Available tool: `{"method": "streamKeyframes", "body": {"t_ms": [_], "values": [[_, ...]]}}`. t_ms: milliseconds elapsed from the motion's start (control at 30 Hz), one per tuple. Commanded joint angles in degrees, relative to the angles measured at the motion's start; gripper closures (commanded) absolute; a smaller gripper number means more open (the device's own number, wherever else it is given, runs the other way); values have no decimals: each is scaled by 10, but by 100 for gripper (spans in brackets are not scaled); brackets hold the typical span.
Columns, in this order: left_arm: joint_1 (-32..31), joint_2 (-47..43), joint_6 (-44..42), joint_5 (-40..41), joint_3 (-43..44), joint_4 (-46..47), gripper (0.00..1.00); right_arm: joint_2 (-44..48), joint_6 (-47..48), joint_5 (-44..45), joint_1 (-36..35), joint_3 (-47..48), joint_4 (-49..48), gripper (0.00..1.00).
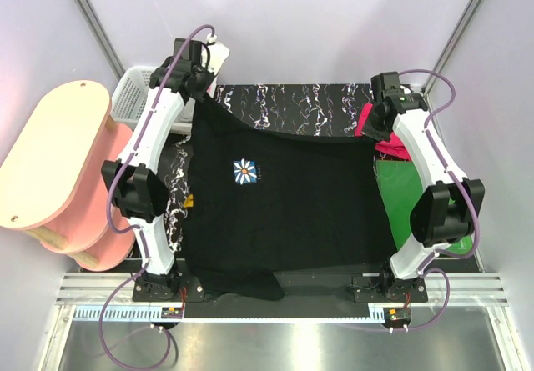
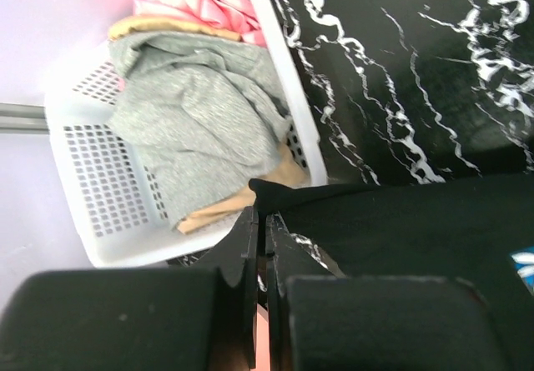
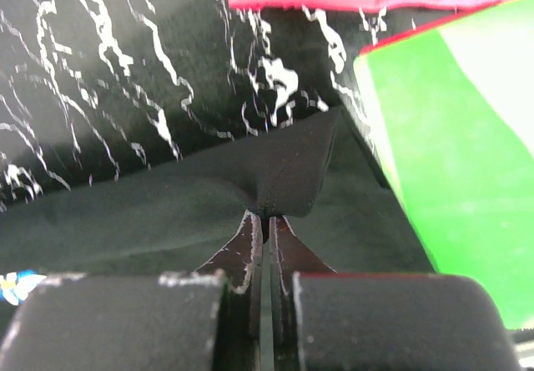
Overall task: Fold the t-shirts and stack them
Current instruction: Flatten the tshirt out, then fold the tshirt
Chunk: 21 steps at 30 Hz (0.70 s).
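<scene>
The left gripper [image 2: 260, 217] and right gripper [image 3: 265, 218] are pinching tight on the top corners of the black t-shirt [image 1: 284, 213], stretching it flat across the middle for folding. The pink t-shirt [image 1: 390, 147] is lying at the right.

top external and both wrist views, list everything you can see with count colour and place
black t-shirt: 1, black with blue-white daisy print, spread over the middle of the table
crimson-pink t-shirt: 1, crimson-pink, bunched at the far right, beyond the green board
green board: 1, green, flat on the table's right side
table: 1, black with white marbling, under everything
basket: 1, white lattice, off the table's far left corner
clothes: several, grey, tan and pink, piled in the basket
stand: 1, pale top with pink sides, left of the table
left fingers: 2, black, shut on the black t-shirt's far left corner
right fingers: 2, black, shut on its far right corner
</scene>
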State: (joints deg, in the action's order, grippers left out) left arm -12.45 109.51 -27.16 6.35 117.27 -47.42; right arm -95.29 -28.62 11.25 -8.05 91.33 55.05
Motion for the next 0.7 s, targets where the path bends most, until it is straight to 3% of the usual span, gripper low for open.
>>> {"method": "streamKeyframes", "body": {"t_ms": [0,200,433,667], "values": [[-6,36,-22,52,53,50,100,-20,13,26,17,54,-31,100],[-6,72,-26,84,86,49,100,-56,16,11,31,81,-33,100],[-8,26,-2,55,68,29,100,-78,18,3,32,70,-33,100],[-32,-144,18,21,-105,6,100,-34,7,-13,33,10,-32,100]]}}
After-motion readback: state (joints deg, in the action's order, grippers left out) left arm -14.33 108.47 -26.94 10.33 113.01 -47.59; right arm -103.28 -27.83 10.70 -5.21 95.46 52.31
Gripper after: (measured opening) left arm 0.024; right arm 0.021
